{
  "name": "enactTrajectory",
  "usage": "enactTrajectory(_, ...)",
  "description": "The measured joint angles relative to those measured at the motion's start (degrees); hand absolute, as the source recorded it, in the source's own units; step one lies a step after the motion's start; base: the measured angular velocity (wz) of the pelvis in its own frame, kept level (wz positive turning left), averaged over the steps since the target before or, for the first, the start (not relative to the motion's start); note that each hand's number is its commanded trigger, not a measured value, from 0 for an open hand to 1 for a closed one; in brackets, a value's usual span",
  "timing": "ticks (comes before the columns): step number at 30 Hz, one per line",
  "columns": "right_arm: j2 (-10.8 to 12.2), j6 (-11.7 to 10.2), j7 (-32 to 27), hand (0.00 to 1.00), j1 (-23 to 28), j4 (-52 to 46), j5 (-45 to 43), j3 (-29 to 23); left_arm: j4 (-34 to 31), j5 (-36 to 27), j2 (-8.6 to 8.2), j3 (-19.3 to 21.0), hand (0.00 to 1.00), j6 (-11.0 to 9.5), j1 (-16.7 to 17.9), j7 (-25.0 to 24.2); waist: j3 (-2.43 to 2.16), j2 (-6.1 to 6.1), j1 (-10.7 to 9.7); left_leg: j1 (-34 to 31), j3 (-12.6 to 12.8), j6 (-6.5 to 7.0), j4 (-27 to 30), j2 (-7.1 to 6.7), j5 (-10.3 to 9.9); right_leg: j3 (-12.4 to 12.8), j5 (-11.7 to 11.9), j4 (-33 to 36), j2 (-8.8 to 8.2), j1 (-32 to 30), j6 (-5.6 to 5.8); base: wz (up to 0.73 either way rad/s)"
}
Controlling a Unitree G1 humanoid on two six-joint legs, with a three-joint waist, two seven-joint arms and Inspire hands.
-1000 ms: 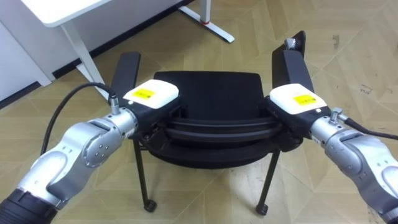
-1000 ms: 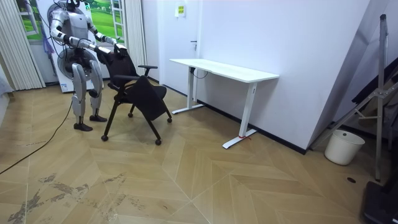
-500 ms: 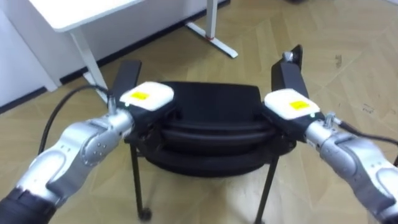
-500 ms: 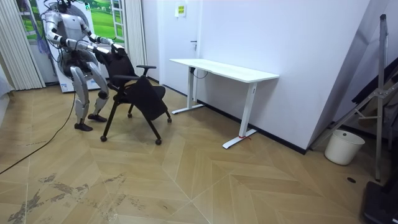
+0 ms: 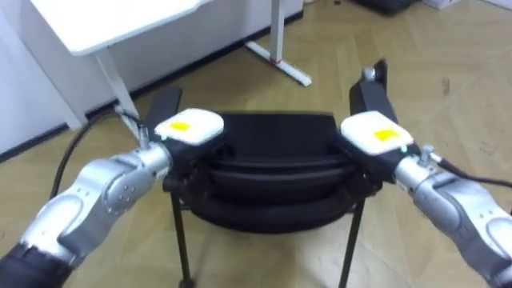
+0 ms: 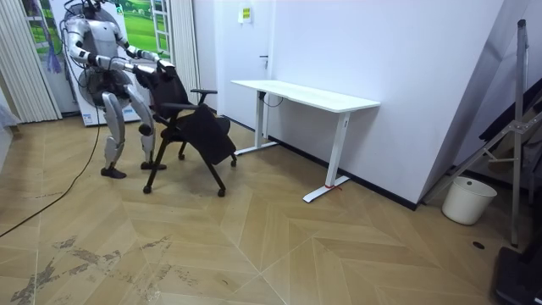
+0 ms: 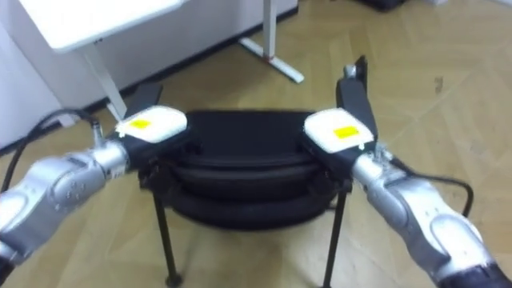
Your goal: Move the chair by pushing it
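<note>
A black chair [image 5: 280, 136] on thin legs with castors stands right before me, its seat and both armrests pointing away toward a white desk [image 5: 104, 20]. My left hand [image 5: 189, 128] rests on the left end of the curved backrest top [image 5: 280, 170], and my right hand [image 5: 370, 133] on its right end. Both hands show their white backs from above. In the room view I stand behind the chair [image 6: 190, 123] at the room view's left, both arms stretched forward to its back, one leg stepping.
The desk [image 6: 305, 95] stands by the white wall, its foot [image 5: 280, 66] on the wooden floor just past the chair. A white bin [image 6: 468, 200] sits far to the room view's right. Curtains [image 6: 25, 59] hang behind me.
I have stepped forward, and the chair has rolled a little toward the desk. Both hands have stayed on the backrest. The desk and its foot show nearer in the eye view.
</note>
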Motion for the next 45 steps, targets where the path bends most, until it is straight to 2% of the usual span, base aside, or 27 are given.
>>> enactTrajectory(3,-0.38,0.00,-0.84,1.00,-0.06,-0.21,0.08,-0.03,-0.69,0.02,-0.11,0.40,1.00,0.25,-0.09,-0.43,-0.16,-0.25,0.22,0.16,1.23,0.89,2.05,-0.64,-3.49,-0.09,-0.66,3.81,-1.64,-0.31,1.59,-0.14)
enactTrajectory(5,-0.52,0.00,-1.21,1.00,-0.05,-0.24,0.31,0.06,-0.75,-0.11,-0.09,0.45,1.00,0.24,-0.21,-0.51,-0.08,-0.53,-0.15,0.99,1.63,1.64,2.86,-1.47,-5.04,-0.85,0.75,13.65,-3.92,-3.38,4.20,0.03)
enactTrajectory(6,-0.60,-0.15,-1.09,1.00,-0.05,-0.24,0.33,0.07,-0.76,-0.12,0.00,0.45,1.00,0.23,-0.20,-0.75,-0.04,-0.80,-1.02,2.08,1.97,2.34,2.90,-2.10,-5.83,-0.83,3.39,20.18,-5.74,-5.80,5.33,0.13)
enactTrajectory(7,-0.57,-0.25,-1.01,1.00,-0.04,-0.14,0.33,0.07,-0.76,-0.08,0.00,0.44,1.00,0.23,-0.20,-0.87,-0.03,-0.79,-1.48,2.67,1.86,2.57,2.94,-2.43,-6.27,-0.76,5.34,23.44,-6.66,-7.01,5.46,0.11)
enactTrajectory(9,-0.46,-0.53,-1.26,1.00,0.90,-0.07,0.16,0.04,-0.77,-0.01,-0.01,0.29,1.00,0.09,-0.18,-1.56,0.06,-0.54,-1.94,4.94,1.76,3.28,2.81,-2.93,-7.81,-0.54,15.42,33.31,-8.47,-11.88,5.40,-0.02)
enactTrajectory(11,-0.35,-0.66,-1.40,1.00,1.64,0.16,0.21,0.04,-0.76,0.20,0.02,-0.27,1.00,0.07,-0.18,-1.49,0.10,-0.43,-1.96,6.60,1.43,3.68,2.76,-2.84,-9.06,0.48,22.65,38.07,-8.71,-14.31,5.72,-0.03)
enactTrajectory(12,-0.27,-0.72,-1.42,1.00,1.76,0.22,0.28,0.04,-0.76,0.21,0.13,-0.34,1.00,0.05,-0.18,-1.27,0.24,-0.22,-2.17,7.30,1.36,3.96,2.97,-2.76,-9.87,0.96,23.32,40.86,-8.48,-16.24,5.97,0.00)
enactTrajectory(14,-0.28,-0.94,-1.79,1.00,1.74,0.08,0.45,-0.18,-0.76,0.13,0.37,-0.34,1.00,-0.02,-0.18,-0.74,0.73,0.81,-2.90,8.04,1.17,4.40,3.39,-2.62,-10.99,1.36,21.71,44.44,-8.14,-19.50,5.85,0.02)
enactTrajectory(17,-0.50,-1.39,-2.04,1.00,1.59,-0.40,0.33,-0.35,-0.65,-0.44,0.79,-0.34,1.00,-0.21,-0.18,-0.29,0.74,1.93,-3.15,9.01,1.49,4.79,3.88,-2.65,-12.91,1.52,19.02,43.00,-8.06,-24.40,5.69,-0.09)
enactTrajectory(20,-0.53,-1.50,-2.41,1.00,1.65,-0.57,0.22,-0.34,-0.50,-1.00,1.03,-0.37,1.00,-0.32,-0.18,-0.21,1.39,3.34,-3.49,10.80,1.35,4.69,4.36,-1.74,-14.89,1.26,15.95,32.93,-6.36,-26.45,5.36,-0.06)
enactTrajectory(23,-0.66,-1.30,-1.98,1.00,1.73,-1.46,0.30,-0.36,-0.75,-1.14,1.60,-0.36,1.00,-0.53,-0.18,-0.08,1.25,3.69,-3.47,11.87,1.16,4.45,4.41,-1.65,-16.19,1.92,15.22,17.20,-3.46,-27.27,5.09,0.02)
enactTrajectory(25,-0.70,-1.25,-2.34,1.00,1.71,-1.84,-0.12,-0.37,-0.80,-1.15,1.85,-0.34,1.00,-0.38,-0.22,0.74,0.92,3.90,-5.00,12.00,-0.56,4.09,4.37,-1.86,-16.64,1.90,17.16,5.14,-0.98,-26.26,3.10,0.33)
enactTrajectory(26,-0.69,-1.27,-2.41,1.00,1.71,-1.88,-0.30,-0.37,-0.83,-1.14,1.86,-0.34,1.00,-0.34,-0.22,0.75,0.77,4.01,-5.61,12.05,-1.24,3.97,4.22,-1.93,-16.70,1.92,18.02,3.21,-0.43,-25.90,2.81,0.53)
enactTrajectory(27,-0.69,-1.33,-2.29,1.00,1.72,-2.03,-0.42,-0.45,-0.88,-0.94,1.81,-0.34,1.00,-0.26,-0.22,0.73,0.68,4.20,-6.48,12.73,-2.25,3.71,3.58,-1.99,-16.83,2.34,19.97,0.83,0.99,-24.38,1.39,0.37)
enactTrajectory(29,-0.66,-1.28,-1.83,1.00,1.73,-2.22,-0.43,-0.42,-0.88,-0.72,1.62,-0.34,1.00,0.11,-0.20,0.47,0.64,4.16,-6.37,14.53,-2.36,3.03,2.23,-1.88,-17.19,3.30,23.15,0.03,2.10,-22.90,-0.03,0.08)
enactTrajectory(32,-0.41,-0.97,-1.21,1.00,1.71,-2.45,-0.74,-0.37,-1.21,-0.31,1.62,-0.34,1.00,0.59,-0.18,0.21,0.52,4.45,-5.83,16.55,-2.53,1.49,0.63,-0.27,-17.99,1.73,21.91,-0.57,3.24,-21.17,-1.31,-0.01)
enactTrajectory(33,-0.18,-0.88,-0.72,1.00,1.71,-2.40,-0.74,-0.38,-1.30,0.08,1.63,-0.32,1.00,0.62,-0.16,0.20,0.51,4.44,-5.75,17.07,-2.54,0.45,1.36,0.66,-18.53,-0.19,20.81,-0.60,3.46,-20.10,-2.13,0.15)
enactTrajectory(34,-0.07,-0.87,-0.51,1.00,1.71,-2.36,-0.73,-0.41,-1.39,0.25,1.60,-0.30,1.00,0.66,-0.16,0.15,0.49,4.38,-5.59,17.05,-2.20,-0.21,2.85,1.23,-18.83,-1.00,20.23,-0.35,3.46,-19.71,-2.48,0.08)
enactTrajectory(35,0.21,-0.86,-0.37,1.00,1.70,-2.18,-0.68,-0.41,-1.39,0.39,1.58,-0.15,1.00,0.66,-0.16,0.12,0.48,4.03,-5.13,16.06,-1.02,-1.90,7.12,2.47,-19.10,-1.98,18.60,1.06,3.64,-19.30,-3.09,0.09)
enactTrajectory(37,0.56,-1.12,-0.27,1.00,1.68,-1.39,-0.33,-0.35,-1.25,1.05,1.48,-0.17,1.00,0.64,-0.14,-0.27,0.62,3.76,-5.01,12.39,-0.10,-5.84,18.47,5.09,-17.15,-3.64,15.95,2.64,3.79,-17.82,-3.77,0.10)
enactTrajectory(38,0.80,-1.56,-0.13,1.00,1.69,-0.46,0.23,-0.14,-0.97,1.09,1.44,-0.30,1.00,0.49,-0.12,-0.88,0.74,3.43,-4.69,10.14,-0.13,-8.49,25.97,7.00,-13.93,-4.50,14.16,3.29,4.09,-16.14,-4.29,0.00)
enactTrajectory(39,1.06,-1.67,-0.14,1.00,1.69,0.26,0.59,0.23,-0.78,1.08,1.57,-0.52,1.00,0.37,-0.05,-1.20,0.80,2.90,-4.27,7.61,-0.21,-8.12,32.32,8.37,-8.65,-4.46,12.69,3.44,4.68,-14.56,-4.67,-0.04)
enactTrajectory(40,1.30,-1.67,-0.10,1.00,1.75,0.48,0.59,0.25,-0.77,1.06,1.58,-0.52,1.00,0.35,0.00,-1.28,0.96,2.36,-3.89,6.31,-0.28,-7.84,34.86,8.75,-5.15,-4.32,12.10,3.52,4.68,-13.86,-4.86,-0.04)
enactTrajectory(42,2.21,-2.37,-0.71,1.00,2.05,2.12,0.48,0.46,0.30,1.09,1.55,-0.57,1.00,-0.35,0.06,-1.44,1.34,-0.10,-2.75,2.45,-0.71,-7.14,40.67,8.93,10.94,-4.06,10.93,2.24,4.09,-10.47,-5.49,0.12)
enactTrajectory(43,2.21,-2.76,-1.44,1.00,2.05,2.51,0.46,0.71,0.55,1.10,1.62,-0.56,1.00,-0.62,0.03,-1.38,1.34,-0.60,-2.70,0.08,-1.52,-6.63,42.90,8.92,16.13,-4.33,10.57,1.24,4.23,-9.29,-5.76,0.23)
enactTrajectory(44,2.20,-2.76,-1.82,1.00,2.04,2.50,0.48,0.73,0.54,1.09,1.75,-0.50,1.00,-0.81,-0.02,-1.09,1.31,-0.72,-2.65,-1.36,-1.97,-6.43,44.02,8.98,15.52,-4.38,10.27,1.26,4.32,-9.25,-5.94,0.15)
enactTrajectory(45,2.19,-2.65,-2.71,1.00,1.91,2.67,0.58,0.74,0.53,1.08,1.74,-0.48,1.00,-0.81,-0.16,-0.22,1.28,-0.65,-2.55,-4.53,-2.84,-5.47,45.37,9.01,12.76,-4.14,9.88,1.29,4.84,-9.19,-6.36,-0.11)
